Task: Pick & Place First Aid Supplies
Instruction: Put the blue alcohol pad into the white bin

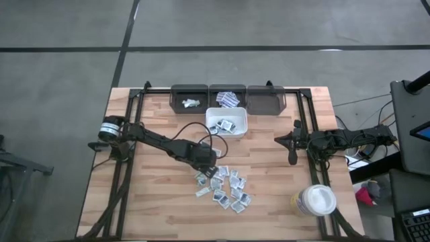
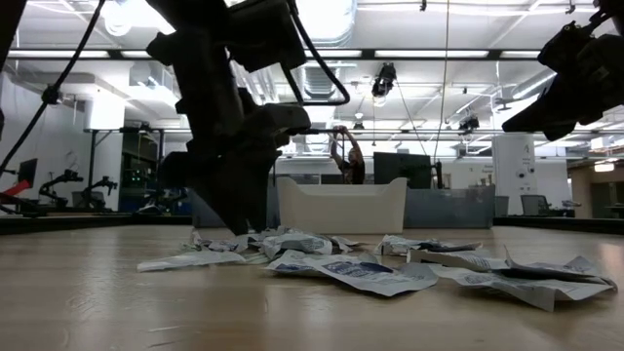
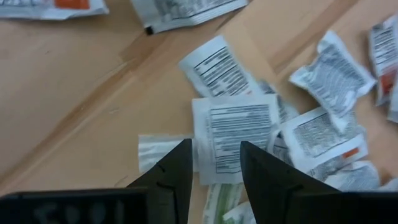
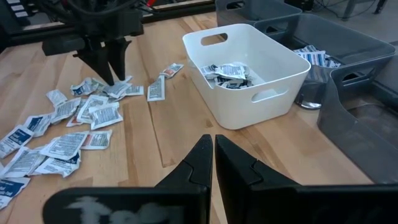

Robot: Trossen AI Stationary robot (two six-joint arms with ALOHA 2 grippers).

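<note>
Hovering low over the near edge of the scattered sachets (image 1: 223, 187), my left gripper (image 3: 214, 171) has its jaws parted with nothing between them yet; one white sachet with dark print (image 3: 236, 134) lies straight ahead of my fingertips (image 3: 180, 163), partly overlapping its neighbours. By my judgement I am mid-task, lined up to take this one next.

Just past my jaws the rest of the pile spreads across the table (image 1: 154, 202), loose and overlapping, a good many packets not yet moved, so most of the work is left. One oblong sachet (image 4: 156, 89) sits apart from the heap, between my jaws and the white bin (image 1: 226, 124).

Farther out, beyond the pile, that white bin holds a handful of sachets already placed, covering only part of its floor. Behind it stand three dark bins in a row: the left dark bin (image 1: 189, 99) holds a few pale items, the middle dark bin (image 1: 227, 98) a small stack of blue-printed packets, and the right dark bin (image 1: 265, 99) shows nothing that I can make out.

Well away on the other side, my right gripper (image 4: 213, 163) waits with its jaws closed on nothing, above bare wood, with a white lidded tub (image 1: 313, 200) near it
</note>
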